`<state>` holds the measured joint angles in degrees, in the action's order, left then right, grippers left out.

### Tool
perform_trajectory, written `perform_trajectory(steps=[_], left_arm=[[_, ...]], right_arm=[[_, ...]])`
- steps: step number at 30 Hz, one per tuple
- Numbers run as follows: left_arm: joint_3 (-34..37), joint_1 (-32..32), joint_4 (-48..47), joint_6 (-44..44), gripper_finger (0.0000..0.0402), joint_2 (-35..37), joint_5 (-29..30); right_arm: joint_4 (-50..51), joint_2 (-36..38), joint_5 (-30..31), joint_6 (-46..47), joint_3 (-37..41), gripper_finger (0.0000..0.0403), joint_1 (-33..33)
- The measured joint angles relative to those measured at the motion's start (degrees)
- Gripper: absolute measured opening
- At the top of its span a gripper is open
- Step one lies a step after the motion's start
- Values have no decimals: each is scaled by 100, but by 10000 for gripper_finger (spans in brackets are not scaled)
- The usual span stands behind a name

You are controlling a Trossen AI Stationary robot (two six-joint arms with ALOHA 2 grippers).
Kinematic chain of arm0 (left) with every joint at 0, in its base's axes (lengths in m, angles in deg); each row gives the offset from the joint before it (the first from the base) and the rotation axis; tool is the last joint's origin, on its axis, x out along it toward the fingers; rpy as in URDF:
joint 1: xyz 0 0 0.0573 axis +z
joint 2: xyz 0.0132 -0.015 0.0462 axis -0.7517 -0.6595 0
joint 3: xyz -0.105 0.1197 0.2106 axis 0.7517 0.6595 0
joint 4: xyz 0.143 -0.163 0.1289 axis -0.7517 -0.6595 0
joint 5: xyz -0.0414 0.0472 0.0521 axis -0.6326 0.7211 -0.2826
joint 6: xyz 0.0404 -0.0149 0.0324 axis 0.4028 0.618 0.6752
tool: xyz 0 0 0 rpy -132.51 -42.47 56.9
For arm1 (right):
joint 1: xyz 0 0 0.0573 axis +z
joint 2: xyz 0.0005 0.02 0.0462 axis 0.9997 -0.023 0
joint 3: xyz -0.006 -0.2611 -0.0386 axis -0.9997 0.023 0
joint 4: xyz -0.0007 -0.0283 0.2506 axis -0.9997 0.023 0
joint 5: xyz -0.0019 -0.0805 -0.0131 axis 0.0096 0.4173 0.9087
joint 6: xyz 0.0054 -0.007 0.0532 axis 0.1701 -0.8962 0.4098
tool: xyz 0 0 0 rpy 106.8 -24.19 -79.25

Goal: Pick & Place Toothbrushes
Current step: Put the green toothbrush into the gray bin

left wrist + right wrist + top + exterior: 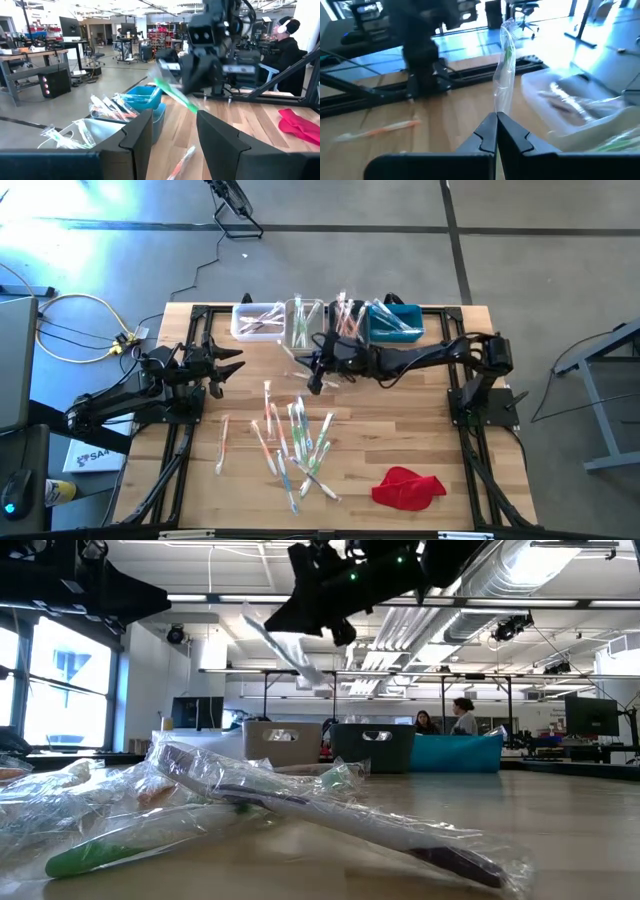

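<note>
Several wrapped toothbrushes (290,442) lie loose on the wooden table's middle, seen close up as toothbrushes (300,805) in the low view. My right gripper (316,378) hangs above the table just near of the bins and is shut on one green-handled toothbrush (506,65) in its clear wrapper. That toothbrush (175,95) also shows in the left wrist view. My left gripper (232,370) waits at the table's left, partly open and empty. My right gripper pinches one end of the toothbrush's clear wrapper (499,109) between its two fingertips. The fingers come nearly level from the table's right, tipped slightly down. The toothbrush sticks out past the fingertips on a slant (285,645), lifted clear of the table.
A row of small bins stands along the far edge: a white bin (258,320), a clear bin (305,320), another bin (350,320) and a blue bin (398,322), all holding toothbrushes. A red cloth (408,487) lies at the near right. People sit in the room behind.
</note>
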<state>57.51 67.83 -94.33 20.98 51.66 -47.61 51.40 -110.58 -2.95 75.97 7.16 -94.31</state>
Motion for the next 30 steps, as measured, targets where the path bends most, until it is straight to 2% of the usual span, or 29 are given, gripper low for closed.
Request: perform_trajectory(steps=[9, 21, 30], left_arm=[[1, 0, 1, 2, 150, 1, 2], [0, 0, 45, 9, 150, -1, 2], [0, 0, 45, 15, 150, 1, 2]], right_arm=[[-138, 269, -69, -55, 0, 2, -440], [-1031, 228, -74, -53, 0, 2, -770], [-2004, -337, -100, -53, 0, 2, -900]])
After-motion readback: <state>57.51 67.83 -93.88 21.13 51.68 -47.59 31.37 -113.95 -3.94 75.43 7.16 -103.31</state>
